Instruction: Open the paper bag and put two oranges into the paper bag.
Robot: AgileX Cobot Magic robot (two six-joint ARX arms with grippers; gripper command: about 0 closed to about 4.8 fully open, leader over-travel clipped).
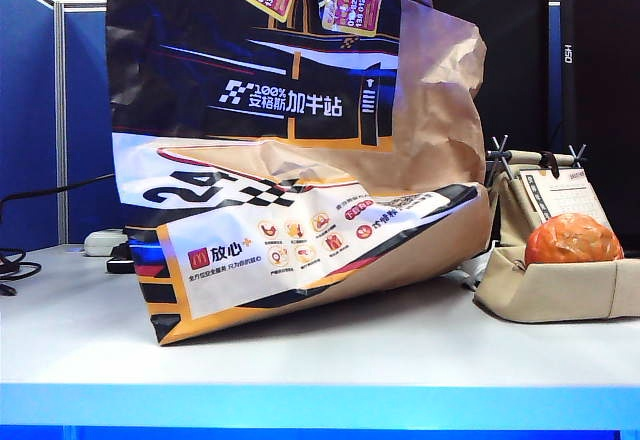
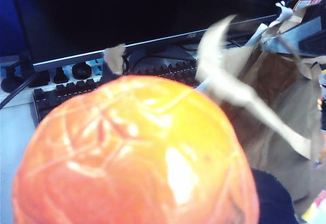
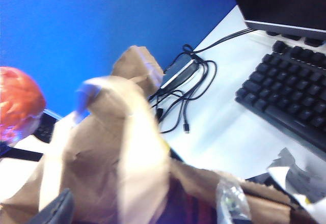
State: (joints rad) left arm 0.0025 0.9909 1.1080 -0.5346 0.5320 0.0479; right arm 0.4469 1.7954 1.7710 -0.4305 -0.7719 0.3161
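The paper bag stands on the white table, its printed face towards the exterior camera and its lower part folded forward. One orange lies in the beige fabric tray to the bag's right. The other orange fills the left wrist view, held in my left gripper, whose fingers are hidden behind it. It hangs beside the bag's open top and also shows as the orange. My right gripper stands open at the bag's rim, a paper handle between its wide-apart fingers. Neither gripper shows in the exterior view.
A keyboard, a monitor and loose black cables lie behind the bag. The beige tray has a desk calendar behind it. A blue partition stands at the left.
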